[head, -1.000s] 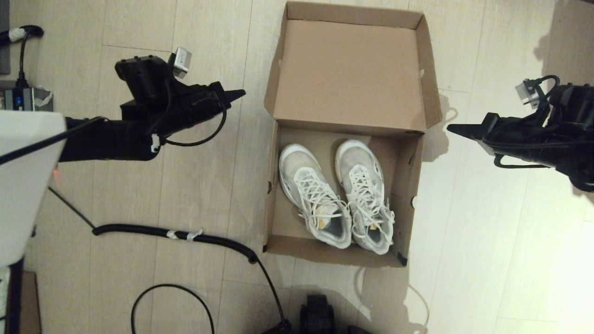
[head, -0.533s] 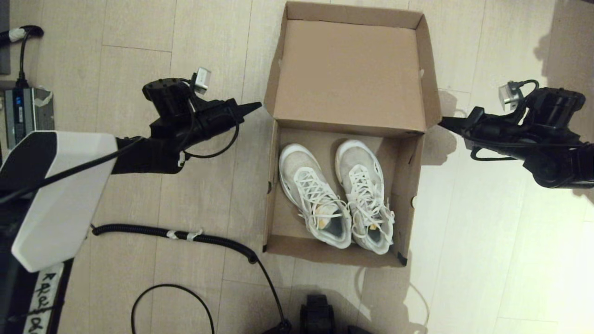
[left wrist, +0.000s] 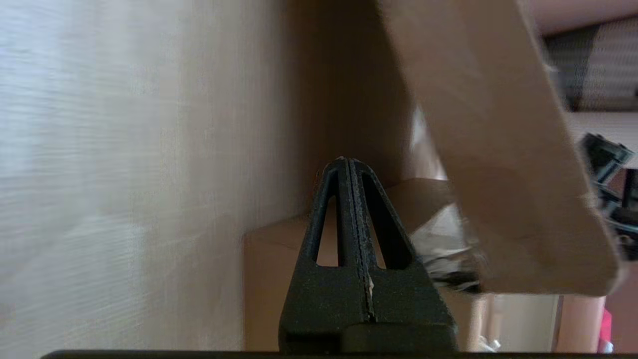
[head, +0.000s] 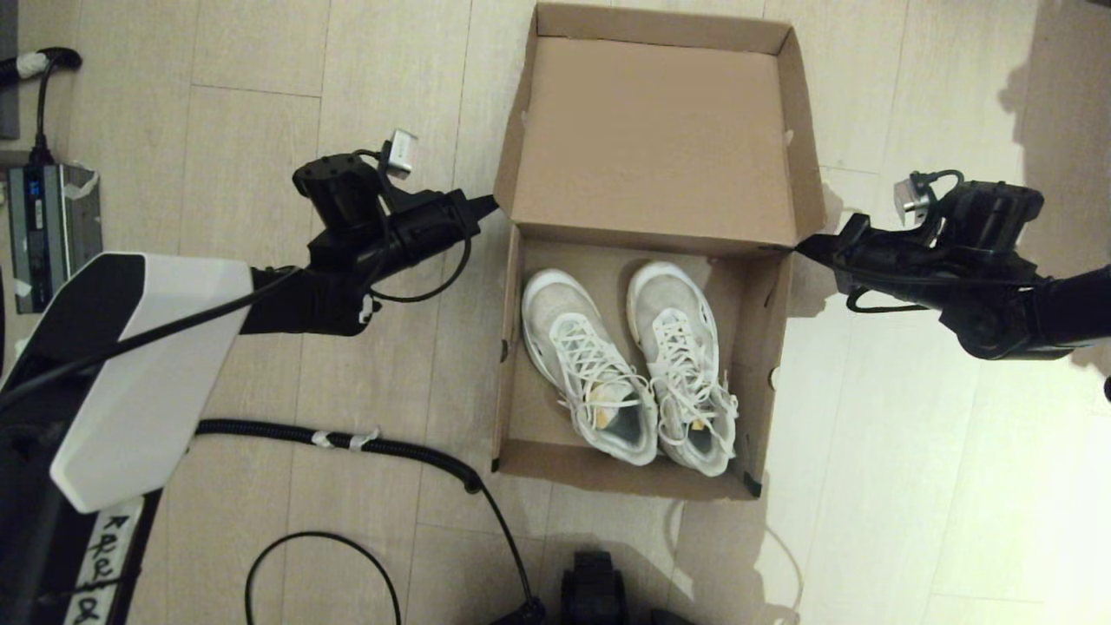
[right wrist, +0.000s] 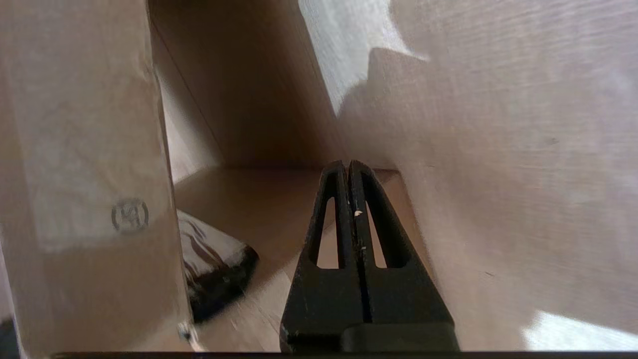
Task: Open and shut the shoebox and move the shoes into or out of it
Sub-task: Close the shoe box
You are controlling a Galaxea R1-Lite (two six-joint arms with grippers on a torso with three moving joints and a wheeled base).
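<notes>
We see the shoebox [head: 647,260] on the floor between both grippers, lid [head: 655,130] swung back & standing open on the far side. Left gripper [head: 488,205] sits w/ its tip right at the lid's left bottom corner, near the hinge; fingers pressed together, nothing between them, as the left wrist view confirms [left wrist: 349,164]. Right gripper [head: 803,246] has its tip at the opp. corner, on the box's right side at the hinge line; fingers also pressed together, empty [right wrist: 347,167]. Whether either tip actually touches the cardboard we can't tell.

Surface is a pale wood-look plank floor [head: 911,451]. A black corrugated cable [head: 330,437] w/ white tape wraps runs across it on the robot's left.

The shoes [head: 634,365] lie inside the box side by side, touching, toes toward the lid. White mesh, white laces loose over the tongues, yellowish insoles showing. Box is plain brown cardboard, black tape at its near right corner [head: 752,484].
</notes>
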